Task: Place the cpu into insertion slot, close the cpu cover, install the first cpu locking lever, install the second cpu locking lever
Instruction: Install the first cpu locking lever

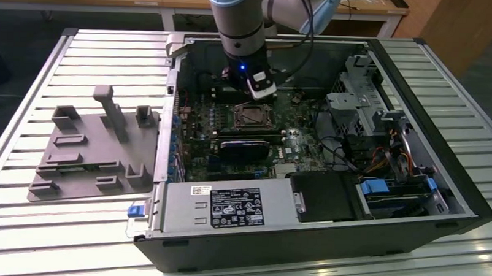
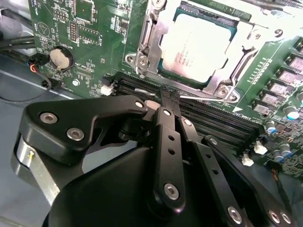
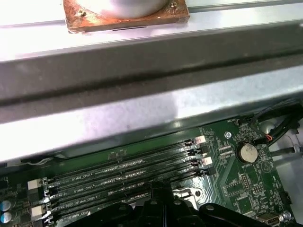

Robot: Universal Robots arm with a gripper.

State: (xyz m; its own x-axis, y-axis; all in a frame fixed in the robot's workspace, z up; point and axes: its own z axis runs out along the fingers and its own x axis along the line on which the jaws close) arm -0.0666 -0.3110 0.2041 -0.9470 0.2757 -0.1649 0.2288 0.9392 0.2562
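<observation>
In the second wrist view the cpu (image 2: 196,45), pale silver, lies flat in the insertion slot (image 2: 142,59) on the green board. The cpu cover (image 2: 248,40), a silvery frame, is down over the chip's edges. A thin silvery lever rod (image 2: 201,98) runs along the socket's near edge, right at my fingertips. My gripper (image 2: 163,100) has its black fingers (image 2: 165,142) drawn together, shut, with the tips over the memory slots beside the socket. I cannot tell whether they touch the rod. In the exterior view the gripper (image 1: 254,89) hangs just behind the socket (image 1: 251,117).
The open computer case (image 1: 412,76) has walls all round the board. A black card (image 1: 247,144) lies in front of the socket, a power supply (image 1: 227,208) nearer still, and drive cages with cables (image 1: 369,111) at the exterior view's right. Memory slots (image 3: 123,172) and a coin battery (image 3: 247,152) are close by. A grey fixture (image 1: 90,148) sits outside.
</observation>
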